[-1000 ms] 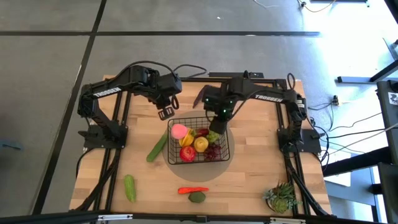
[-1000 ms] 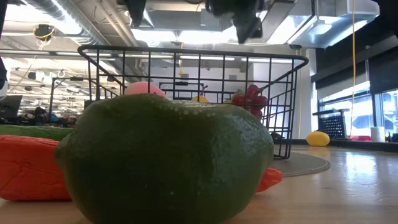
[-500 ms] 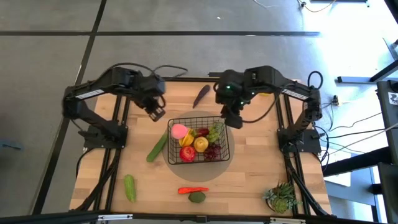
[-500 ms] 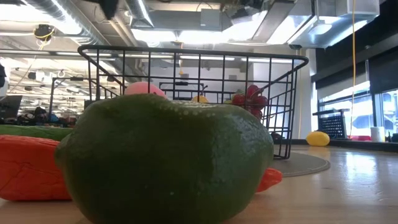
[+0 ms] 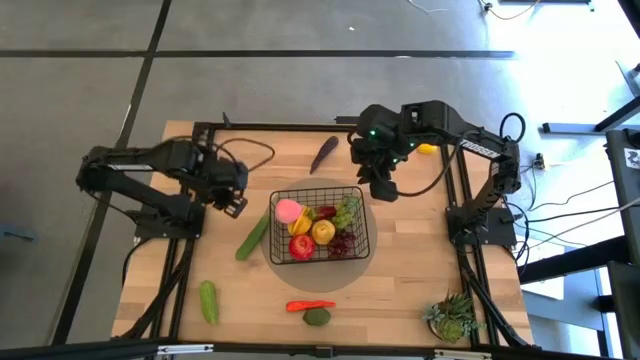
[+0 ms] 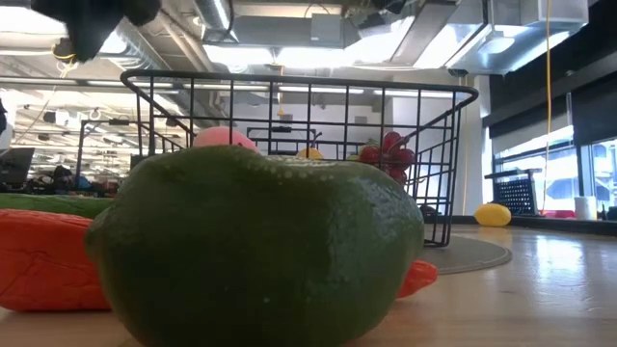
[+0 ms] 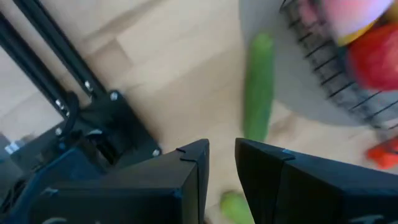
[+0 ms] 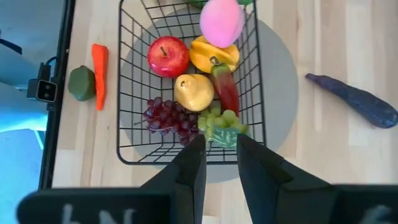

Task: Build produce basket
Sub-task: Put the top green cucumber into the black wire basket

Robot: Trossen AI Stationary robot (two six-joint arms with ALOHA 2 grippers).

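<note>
The black wire basket (image 5: 318, 226) stands on a grey round mat at the table's middle. It holds a pink peach (image 8: 222, 22), a red apple (image 8: 168, 55), yellow fruits, dark red grapes (image 8: 166, 116) and green grapes (image 8: 221, 124). One cucumber (image 5: 253, 237) lies against the basket's left side. My left gripper (image 5: 236, 205) hangs left of the basket, pointing down, its fingers (image 7: 186, 168) a narrow gap apart around nothing. My right gripper (image 5: 383, 190) hovers above the basket's far right corner, narrowly open and holding nothing.
On the table near the front lie a second cucumber (image 5: 208, 301), an orange-red carrot (image 5: 311, 305) and a green lime (image 5: 317, 317). A purple eggplant (image 5: 324, 153) and a yellow lemon (image 5: 427, 148) lie at the far edge. A potted plant (image 5: 455, 318) stands front right.
My left gripper has swung from beside the basket's far left corner toward the table's left and near edges, sinking and rolling about its own axis. My right gripper has risen from above the basket's far right part and drawn back toward the far edge; green grapes lie where it hung.
</note>
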